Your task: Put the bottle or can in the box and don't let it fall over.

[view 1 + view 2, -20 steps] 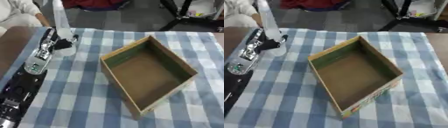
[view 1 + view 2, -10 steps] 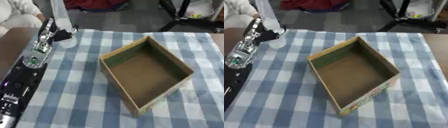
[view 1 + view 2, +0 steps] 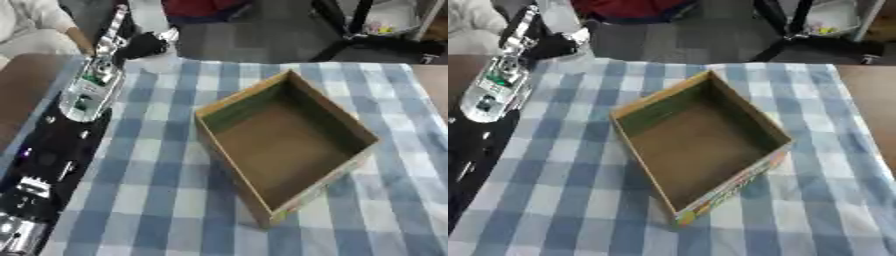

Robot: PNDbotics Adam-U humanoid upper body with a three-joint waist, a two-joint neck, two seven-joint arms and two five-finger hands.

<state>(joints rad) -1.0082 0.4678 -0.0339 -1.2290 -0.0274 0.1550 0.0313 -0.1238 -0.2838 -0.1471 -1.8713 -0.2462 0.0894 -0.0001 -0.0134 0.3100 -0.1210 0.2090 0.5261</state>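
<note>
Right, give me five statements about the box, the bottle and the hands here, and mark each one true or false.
1. The box is empty. True.
2. The bottle stands inside the box. False: it is at the far left corner of the table, outside the box.
3. The left hand is at the bottle. True: its fingers are curled round it.
4. The box lies on a plain white cloth. False: the checked cloth is blue and white.
5. The right hand is over the box. False: no right hand shows in either view.
</note>
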